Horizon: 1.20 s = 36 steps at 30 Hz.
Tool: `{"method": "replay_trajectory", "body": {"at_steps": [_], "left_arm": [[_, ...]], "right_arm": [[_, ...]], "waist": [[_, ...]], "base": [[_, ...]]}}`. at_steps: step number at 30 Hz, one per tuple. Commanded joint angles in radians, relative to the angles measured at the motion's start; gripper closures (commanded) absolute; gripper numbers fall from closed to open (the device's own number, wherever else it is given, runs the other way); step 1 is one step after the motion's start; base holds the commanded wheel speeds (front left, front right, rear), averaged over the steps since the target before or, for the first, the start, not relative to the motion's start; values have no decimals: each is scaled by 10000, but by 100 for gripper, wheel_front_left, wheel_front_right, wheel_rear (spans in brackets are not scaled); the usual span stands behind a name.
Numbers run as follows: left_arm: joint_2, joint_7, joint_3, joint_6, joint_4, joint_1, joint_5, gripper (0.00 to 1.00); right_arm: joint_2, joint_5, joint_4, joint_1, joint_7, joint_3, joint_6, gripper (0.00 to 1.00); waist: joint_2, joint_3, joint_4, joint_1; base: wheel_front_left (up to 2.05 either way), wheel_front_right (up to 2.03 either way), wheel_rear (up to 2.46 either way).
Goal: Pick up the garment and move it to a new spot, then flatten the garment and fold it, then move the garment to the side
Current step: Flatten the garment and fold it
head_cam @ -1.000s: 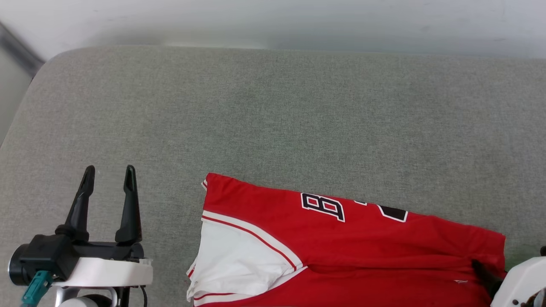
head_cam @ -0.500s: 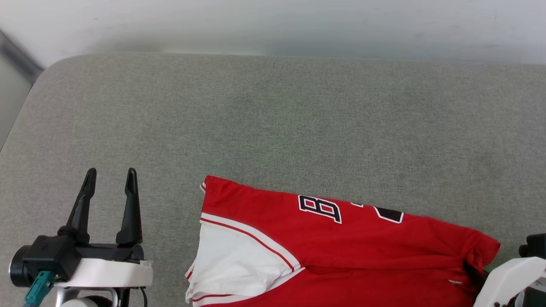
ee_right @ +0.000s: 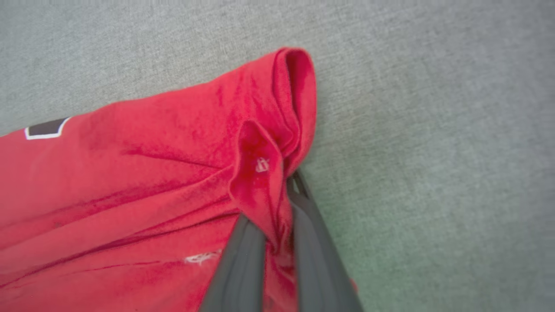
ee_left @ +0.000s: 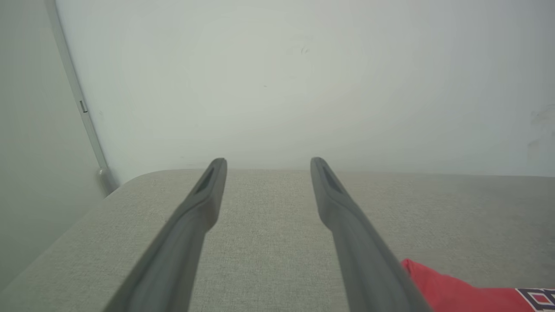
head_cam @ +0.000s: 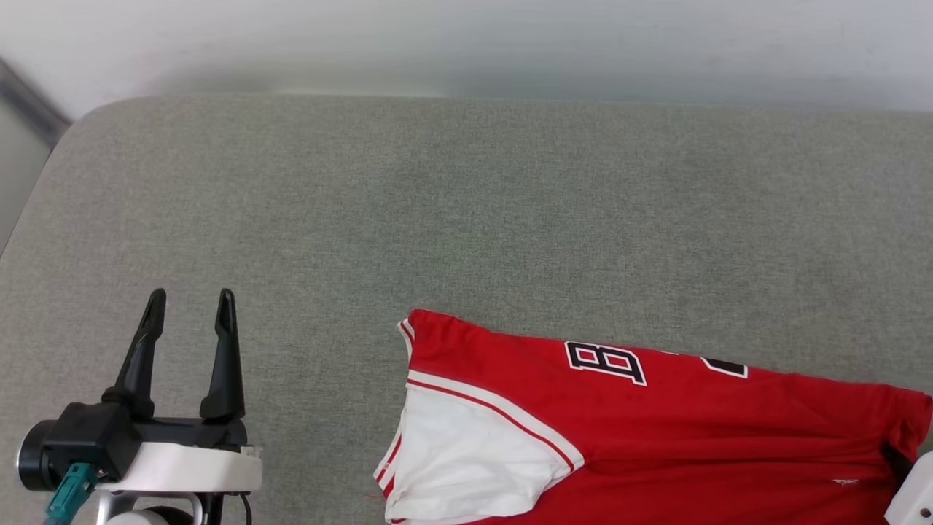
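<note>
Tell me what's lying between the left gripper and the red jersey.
Only bare grey fabric surface lies between the left gripper and the red jersey, as the head view shows.

Grey cushion (head_cam: 466, 219) bare left and beyond garment (head_cam: 692, 437); wall (head_cam: 466, 44) bounds far edge.

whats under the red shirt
The red shirt lies on the grey cushion, which shows past its left and far edges. The right hand is shut on a fold at its right end. Whatever lies directly beneath the cloth is covered.
</note>
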Motion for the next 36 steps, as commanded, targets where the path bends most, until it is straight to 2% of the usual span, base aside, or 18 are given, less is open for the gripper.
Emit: {"method": "replay_trajectory", "body": {"at_steps": [1, 7, 10, 15, 20, 22, 28, 36], "left_arm": [[-29, -45, -34, -7, 41, 113, 23, 0], [-45, -45, 12, -13, 52, 356, -54, 0], [-97, -36, -19, -15, -85, 530, -253, 0], [-76, -35, -68, -15, -52, 668, -322, 0], [-119, -35, -197, -15, -1, 728, -356, 0], [-76, -35, -321, -15, 21, 678, -389, 0], [-23, -35, -390, -15, 63, 670, -422, 0], [-6, -35, -233, -16, 63, 481, -484, 0]], "right_arm": [[-91, -34, 66, -130, -39, -58, -18, 100], [-199, 255, -497, 324, 177, 417, -11, 100], [-200, 473, -1681, 843, 630, 1081, -11, 100], [123, 749, -2859, 1360, 1478, 1853, -11, 100], [711, 1439, -3916, 1345, 2139, 3221, -11, 100], [798, 2165, -3724, 1110, 1928, 3853, -11, 100], [796, 3742, -2855, 632, 1134, 4911, -10, 100], [787, 4688, -1203, -589, -192, 6518, -10, 100]], "waist": [[0, -105, -4, 0], [0, -533, -39, 0], [0, -856, -53, 0], [0, -1112, -63, 0], [0, -1288, 70, 0], [0, -1308, 247, 0], [0, -1302, 547, 0], [0, -1202, 950, 0]], "base": [[0, 0, 0], [0, 0, 0], [0, 0, 0], [0, 0, 0], [0, 0, 0], [0, 0, 0], [0, 0, 0], [0, 0, 0]]}}
